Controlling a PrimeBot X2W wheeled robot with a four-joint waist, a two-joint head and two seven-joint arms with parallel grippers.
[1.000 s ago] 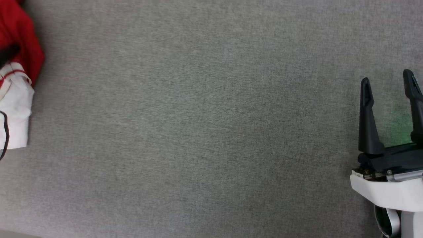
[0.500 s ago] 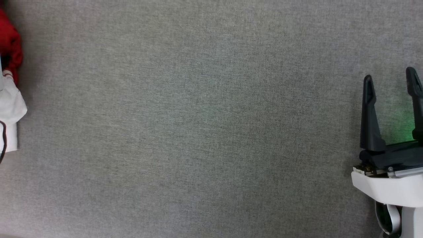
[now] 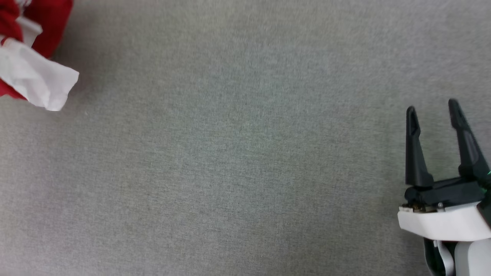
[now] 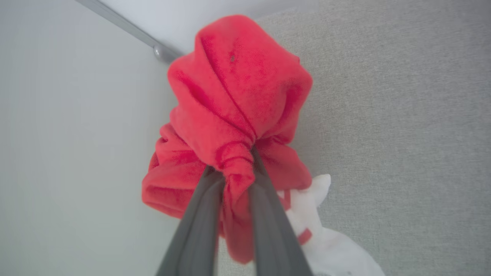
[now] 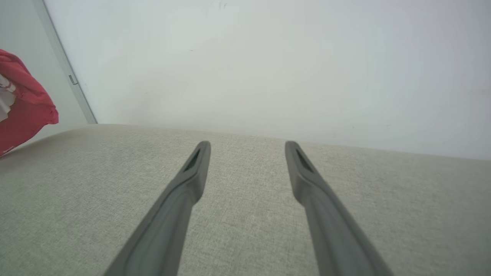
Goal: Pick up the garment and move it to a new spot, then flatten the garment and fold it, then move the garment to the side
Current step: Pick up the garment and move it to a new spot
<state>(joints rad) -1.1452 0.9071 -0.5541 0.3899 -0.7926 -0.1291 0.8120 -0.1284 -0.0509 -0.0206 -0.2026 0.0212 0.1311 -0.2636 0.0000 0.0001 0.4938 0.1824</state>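
The garment point(image 4: 238, 76) is a red bunch with a white sleeve point(image 4: 326, 245) trailing below it. My left gripper point(image 4: 234, 168) is shut on a gathered red fold of it, and the bundle hangs off the fingertips above the grey surface. In the head view the garment point(image 3: 50, 15) is at the top left corner, its white sleeve point(image 3: 38, 80) sticking out to the right. My right gripper point(image 3: 432, 106) stands open at the lower right with nothing between its fingers, far from the garment. In the right wrist view the right gripper point(image 5: 247, 145) is open over bare cloth, with the garment point(image 5: 23, 103) at the left edge.
A grey fabric-covered table point(image 3: 245, 153) spreads across the head view. Its far edge point(image 5: 268, 136) meets a white wall point(image 5: 268, 57). A grey metal strip point(image 4: 126, 27) runs along the wall behind the garment.
My left gripper has closed on the garment. The head view has shifted. The garment now shows higher at the left with its white sleeve pointing right. The right gripper stays open.
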